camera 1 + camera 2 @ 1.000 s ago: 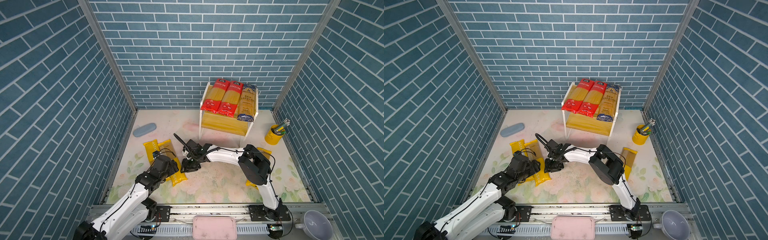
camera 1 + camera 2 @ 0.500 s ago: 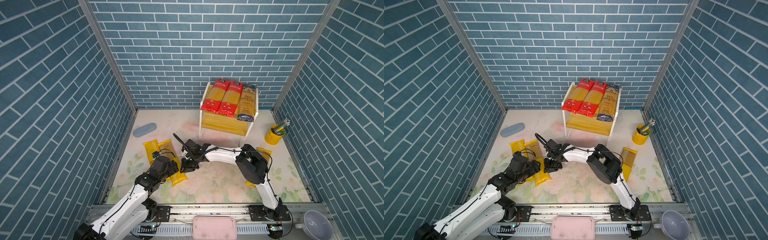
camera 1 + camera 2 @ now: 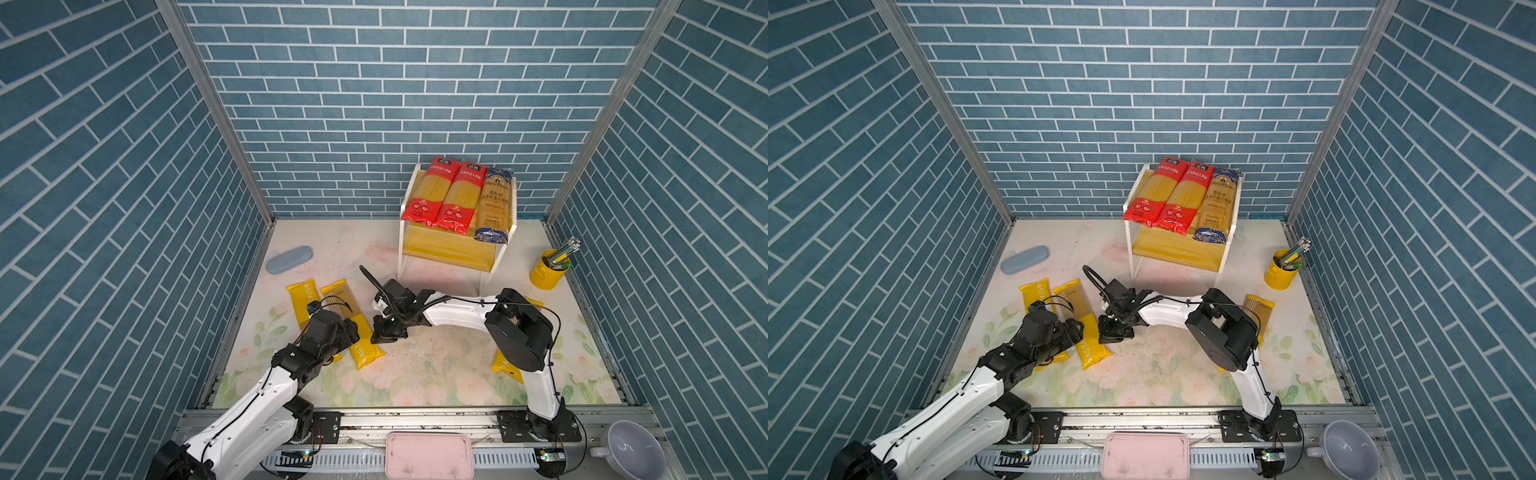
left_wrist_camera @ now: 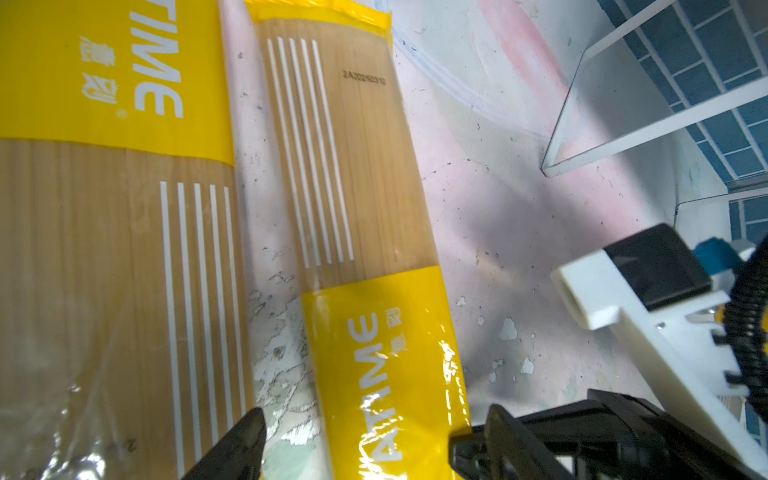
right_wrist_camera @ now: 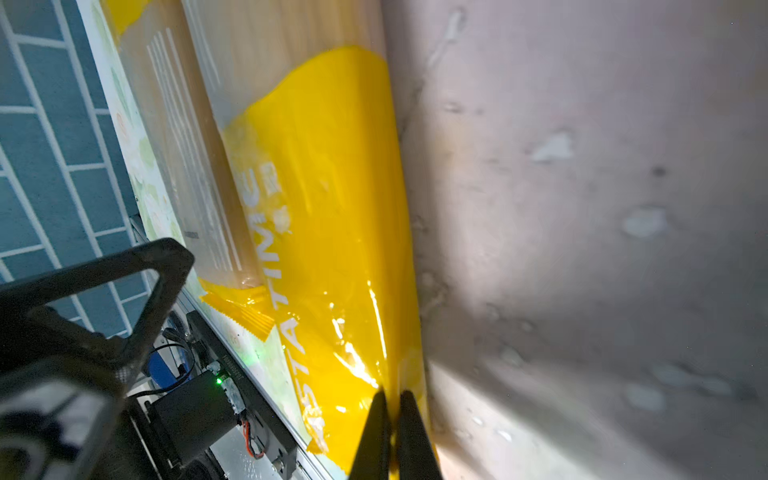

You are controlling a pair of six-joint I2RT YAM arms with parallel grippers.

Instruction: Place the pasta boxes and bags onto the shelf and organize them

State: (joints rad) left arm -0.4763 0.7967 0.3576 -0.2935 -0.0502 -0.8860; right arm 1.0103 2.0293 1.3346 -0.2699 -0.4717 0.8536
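Observation:
A yellow PASTATIME packet (image 3: pixel 362 345) (image 3: pixel 1093 347) lies on the floor left of centre. My right gripper (image 3: pixel 380 332) (image 5: pixel 390 415) is shut on its long edge, pinching the yellow film. My left gripper (image 3: pixel 351 332) (image 4: pixel 374 436) is open, with its fingers on either side of the same packet (image 4: pixel 374 374). A second PASTATIME packet (image 3: pixel 305 295) (image 4: pixel 104 249) lies beside it. A yellow-tan striped packet (image 3: pixel 1258 307) lies partly under the right arm. Two red packets (image 3: pixel 430 191) (image 3: pixel 459 195) and a dark blue-ended one (image 3: pixel 494 203) lie on the upper board of the shelf (image 3: pixel 449 249).
A grey-blue case (image 3: pixel 289 259) lies at the back left. A yellow cup of pens (image 3: pixel 550 272) stands by the right wall. A pink tray (image 3: pixel 428 455) and a grey bowl (image 3: pixel 633 455) sit at the front rail. The shelf's white frame (image 4: pixel 623 124) is near the left gripper.
My right gripper has closed onto the edge of the PASTATIME packet. Both arms have hardly moved, and the left gripper stays open.

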